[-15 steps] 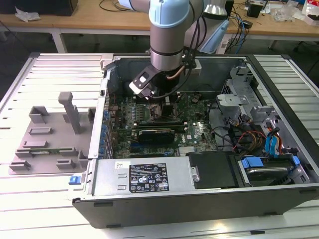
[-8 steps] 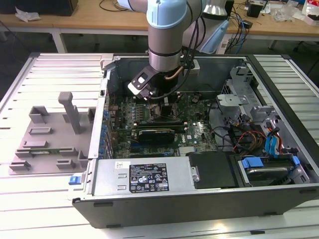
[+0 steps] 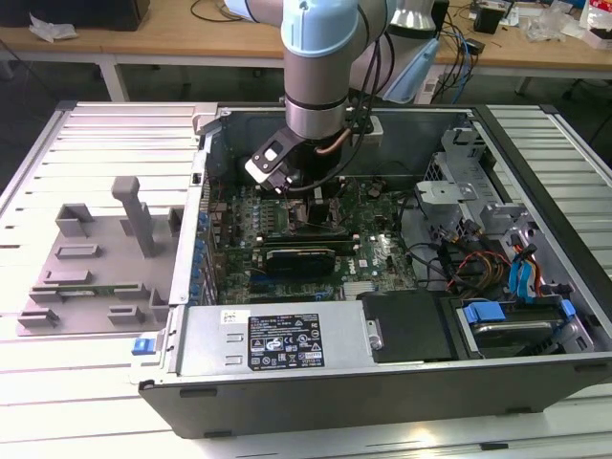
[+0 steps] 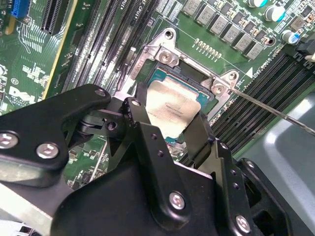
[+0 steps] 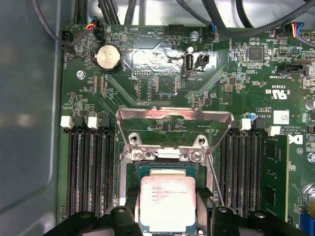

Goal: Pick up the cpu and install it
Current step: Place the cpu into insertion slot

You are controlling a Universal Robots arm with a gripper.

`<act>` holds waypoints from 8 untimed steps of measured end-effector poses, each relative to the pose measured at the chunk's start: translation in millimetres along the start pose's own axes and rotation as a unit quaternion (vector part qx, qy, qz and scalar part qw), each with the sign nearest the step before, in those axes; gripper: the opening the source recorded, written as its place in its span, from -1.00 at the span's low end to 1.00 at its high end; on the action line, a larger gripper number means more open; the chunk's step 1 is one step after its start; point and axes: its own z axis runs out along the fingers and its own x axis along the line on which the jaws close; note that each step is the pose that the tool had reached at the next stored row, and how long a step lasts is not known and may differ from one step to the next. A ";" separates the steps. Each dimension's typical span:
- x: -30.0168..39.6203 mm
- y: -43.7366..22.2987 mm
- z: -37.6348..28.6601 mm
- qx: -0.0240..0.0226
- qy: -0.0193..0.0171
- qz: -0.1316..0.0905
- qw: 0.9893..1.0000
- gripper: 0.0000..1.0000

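The gripper (image 4: 170, 109) clamps the cpu (image 5: 167, 204) by two opposite edges. The cpu sits level over the open socket (image 5: 167, 168) on the motherboard (image 5: 147, 83), just beside the raised load plate (image 5: 174, 125). Small print marks its metal lid.

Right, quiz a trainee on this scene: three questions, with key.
1. True or false: the plate is shut over the cpu.
2. The gripper holds: A) cpu B) cable C) battery.
3. Fill in: in the exterior view, the tray lies to that view's ____ of the case.
Key: 1 false, the plate stands open; 2 A; 3 left.
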 end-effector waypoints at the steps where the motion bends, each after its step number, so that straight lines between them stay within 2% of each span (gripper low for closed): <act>1: 0.0 0.0 0.0 0.000 0.000 0.003 1.000 0.08; 8: 0.0 0.0 0.1 0.000 0.000 0.004 1.000 0.08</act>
